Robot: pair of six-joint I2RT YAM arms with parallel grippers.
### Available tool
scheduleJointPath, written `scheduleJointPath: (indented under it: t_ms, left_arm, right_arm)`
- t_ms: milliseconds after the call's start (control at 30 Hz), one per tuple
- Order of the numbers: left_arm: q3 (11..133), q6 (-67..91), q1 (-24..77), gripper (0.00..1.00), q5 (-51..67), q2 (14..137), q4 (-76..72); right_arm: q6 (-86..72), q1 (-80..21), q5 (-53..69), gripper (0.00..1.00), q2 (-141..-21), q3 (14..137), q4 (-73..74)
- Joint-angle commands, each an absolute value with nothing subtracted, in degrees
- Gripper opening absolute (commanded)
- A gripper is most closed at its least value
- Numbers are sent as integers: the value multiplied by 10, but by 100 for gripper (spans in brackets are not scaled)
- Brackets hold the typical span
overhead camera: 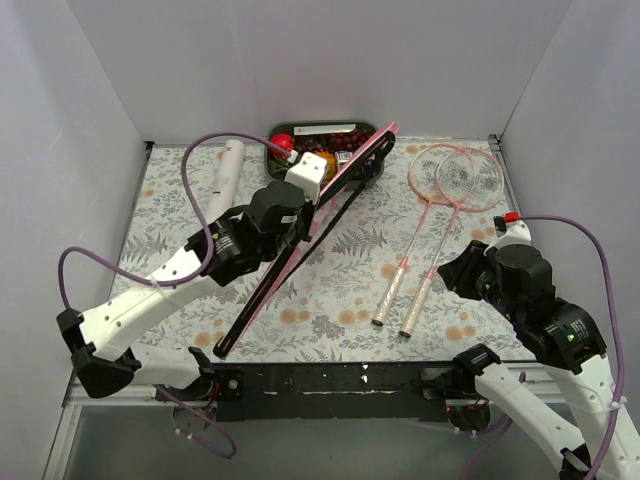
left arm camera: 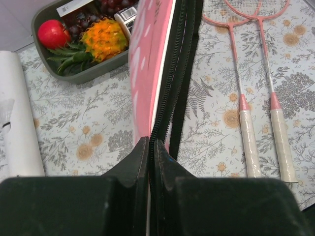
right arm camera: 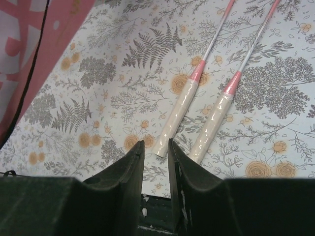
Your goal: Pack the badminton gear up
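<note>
Left jaws are clamping the black edge of the bag (left arm camera: 147,73), lower centre; right jaws are hanging slightly apart, holding nothing, rackets (right arm camera: 177,115) lying just above them.

- The top external view looks down from above and behind the arm bases, far enough back to take in the whole worktop (overhead camera: 330,290).
- The left wrist view looks forward past the left end effector (left arm camera: 149,142), low and close, along the pink bag (left arm camera: 147,64).
- The right wrist view looks past the right end effector (right arm camera: 154,143), close above the worktop.
- Both wrist views share the handles of the rackets (right arm camera: 174,120) and part of the pink bag.
</note>
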State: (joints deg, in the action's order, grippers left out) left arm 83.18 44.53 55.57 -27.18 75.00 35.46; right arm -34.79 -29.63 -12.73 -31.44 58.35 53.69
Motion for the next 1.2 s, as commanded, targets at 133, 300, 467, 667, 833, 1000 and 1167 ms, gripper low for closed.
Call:
scheduleJointPath:
  t_ms: [133, 300, 467, 667, 833, 1000, 1167]
  left_arm:
    - [836, 462, 562, 0, -318, 665, 376]
    - [811, 444, 562, 0, -300, 711, 351]
    - [705, 457, 570, 0, -227, 802, 270]
    - [564, 477, 576, 0, -188, 871, 128]
    - [560, 497, 577, 0, -164, 906, 94]
    - [588, 491, 577, 7, -149, 895, 87]
    - [614, 487, 577, 13, -132, 887, 93]
  right_arm:
    - [-359, -295, -100, 32, -320, 574, 502]
    - [-363, -295, -96, 32, -318, 563, 497]
    - [-366, -295, -96, 32, -312, 550, 497]
    - [-358, -295, -95, 34, -314, 542, 498]
    - [-345, -295, -75, 44, -326, 530, 473]
    - [-342, -295, -11, 50, -347, 482, 395]
    - [-338, -295, 12, 51, -367, 447, 339]
